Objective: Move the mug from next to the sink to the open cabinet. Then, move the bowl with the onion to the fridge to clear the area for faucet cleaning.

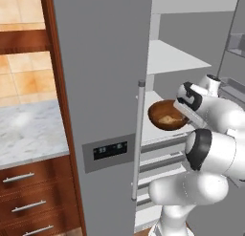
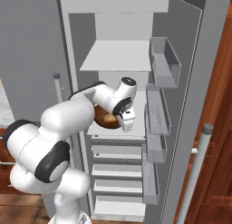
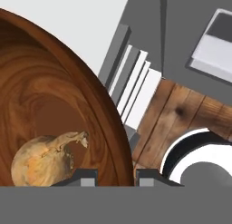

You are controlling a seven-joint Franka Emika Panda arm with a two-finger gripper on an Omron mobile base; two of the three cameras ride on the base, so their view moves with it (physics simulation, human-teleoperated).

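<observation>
The fridge (image 1: 100, 87) stands open, its white shelves (image 2: 115, 55) showing. My gripper (image 3: 117, 177) is shut on the near rim of the brown wooden bowl (image 3: 41, 105), one fingertip inside the rim and one outside. The pale onion (image 3: 45, 162) lies in the bowl beside the inner fingertip. From the base views the bowl (image 1: 165, 115) (image 2: 105, 119) sits at the front of the middle shelf, with my gripper (image 2: 126, 123) at its right side. Whether the bowl rests on the shelf I cannot tell.
Clear door bins (image 2: 163, 60) line the open fridge door at right. Slatted drawers (image 2: 118, 173) fill the fridge's lower part. The closed door's long silver handle (image 1: 139, 139) is just left of the bowl. A marble counter (image 1: 28, 130) over wooden drawers lies at far left.
</observation>
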